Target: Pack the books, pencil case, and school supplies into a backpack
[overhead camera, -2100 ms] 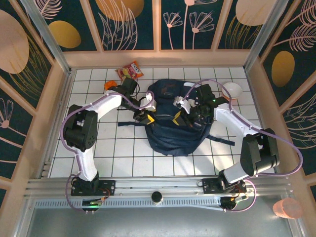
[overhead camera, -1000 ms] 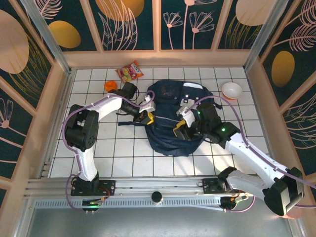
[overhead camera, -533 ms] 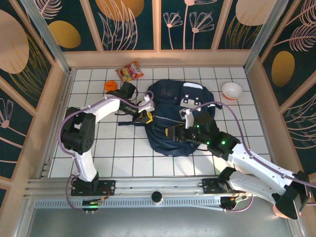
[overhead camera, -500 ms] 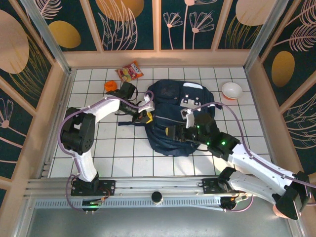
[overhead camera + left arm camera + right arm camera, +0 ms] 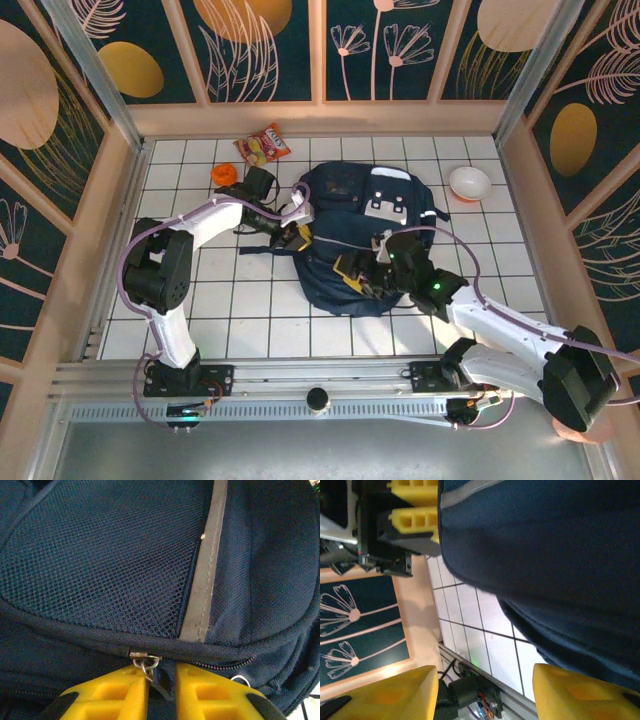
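The backpack (image 5: 345,190) lies flat on the tiled desk (image 5: 250,300), about mid-desk and a little toward the far side. The step in hand looks to be working its zip, though I cannot tell whether that is to open it or to close it. To do it well, the pull should be drawn along the zip track, following its curve rather than lifting off the fabric. The other arm should pin or tension the cloth so the slider runs instead of dragging the whole bag over the tiles. The left claw (image 5: 162,675) is at the bag's left edge, its yellow fingers nearly together and apparently pinching the dark tab of the zip pull (image 5: 145,661), whose metal ring sits just above the fingertips. The right claw (image 5: 482,680) is spread wide at the bag's near side and holds nothing; navy fabric lies beside one finger, but contact is unclear.
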`<state>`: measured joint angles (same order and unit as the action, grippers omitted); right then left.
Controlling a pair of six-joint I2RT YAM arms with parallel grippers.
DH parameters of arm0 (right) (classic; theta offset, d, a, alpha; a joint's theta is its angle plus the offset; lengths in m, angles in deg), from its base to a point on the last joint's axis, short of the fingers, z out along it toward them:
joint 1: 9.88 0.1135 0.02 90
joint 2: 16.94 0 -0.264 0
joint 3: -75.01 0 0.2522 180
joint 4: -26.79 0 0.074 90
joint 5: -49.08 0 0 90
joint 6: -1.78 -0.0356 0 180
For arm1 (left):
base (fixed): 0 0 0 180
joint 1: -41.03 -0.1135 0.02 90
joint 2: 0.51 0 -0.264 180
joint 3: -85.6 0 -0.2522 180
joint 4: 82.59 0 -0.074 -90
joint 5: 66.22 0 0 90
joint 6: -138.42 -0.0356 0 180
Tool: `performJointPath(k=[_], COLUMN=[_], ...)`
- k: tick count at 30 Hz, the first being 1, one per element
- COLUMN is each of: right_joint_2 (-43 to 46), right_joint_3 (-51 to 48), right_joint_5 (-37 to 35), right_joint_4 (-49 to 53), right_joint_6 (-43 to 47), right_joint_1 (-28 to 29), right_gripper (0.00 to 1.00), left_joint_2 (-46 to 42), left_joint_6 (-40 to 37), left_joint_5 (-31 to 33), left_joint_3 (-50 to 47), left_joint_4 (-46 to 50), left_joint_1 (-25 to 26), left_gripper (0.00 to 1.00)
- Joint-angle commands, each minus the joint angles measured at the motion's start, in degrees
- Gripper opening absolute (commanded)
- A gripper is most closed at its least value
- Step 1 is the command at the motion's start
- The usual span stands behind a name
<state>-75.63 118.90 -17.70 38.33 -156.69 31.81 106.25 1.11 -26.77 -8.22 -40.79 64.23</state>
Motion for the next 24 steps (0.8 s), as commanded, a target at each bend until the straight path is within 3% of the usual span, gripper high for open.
performJointPath(k=[1, 5, 10, 19, 24], right_joint_2=[-0.62, -0.78, -0.79, -4.01, -5.02], right_joint_3=[-1.12, -1.50, -2.76, -4.75, -5.86], right_joint_5=[2.77, 3.03, 1.42, -2.58, -6.20], right_joint_4=[-6.01, -6.82, -8.36, -14.57, -17.46], right_joint_6=[-3.16, -3.14, -4.83, -9.73, -11.37], right_joint_1=[-2.91, -4.99, -5.61, -5.10, -4.94], right_gripper=[0.53, 0.52, 0.52, 0.48, 0.33], left_joint_2=[0.99, 1.40, 1.87, -2.06, -3.61], left_joint_6=[0.91, 1.61, -0.40, 2.19, 4.89], left_joint_5=[-4.99, -4.54, -2.62, -2.09, -2.01], left_joint_3=[0.31, -0.10, 0.48, -3.37, -5.02], left_joint_4=[-2.91, -4.29, -0.73, -1.89, -3.27], left_joint_1=[0.06, 0.09, 0.09, 0.10, 0.16], left_gripper=[0.24, 0.24, 0.10, 0.01, 0.00])
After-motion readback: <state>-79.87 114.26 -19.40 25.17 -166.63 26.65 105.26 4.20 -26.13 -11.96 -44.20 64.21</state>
